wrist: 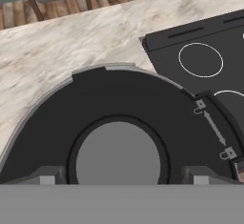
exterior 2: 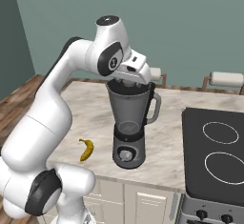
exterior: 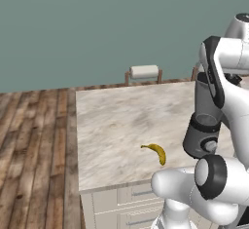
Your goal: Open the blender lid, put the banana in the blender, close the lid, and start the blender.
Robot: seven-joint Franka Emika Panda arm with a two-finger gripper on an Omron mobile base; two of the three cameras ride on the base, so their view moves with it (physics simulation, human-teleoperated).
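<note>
Marble counter [exterior 2: 95, 118] carries the blender [exterior 2: 129, 127] beside a black cooktop [exterior 2: 214, 147]. Directly over the jar's mouth hangs the gripper [wrist: 121, 180], fingertips [wrist: 47, 176] spread either side of the blender lid [wrist: 119, 108] knob, gripping nothing. Left of the base lies the banana [exterior 2: 86, 149].

A teal wall [exterior: 73, 28] backs a wood plank floor [exterior: 29, 150]. The marble counter [exterior: 116, 125] (white drawers beneath) adjoins a black cooktop [exterior 2: 214, 151].
</note>
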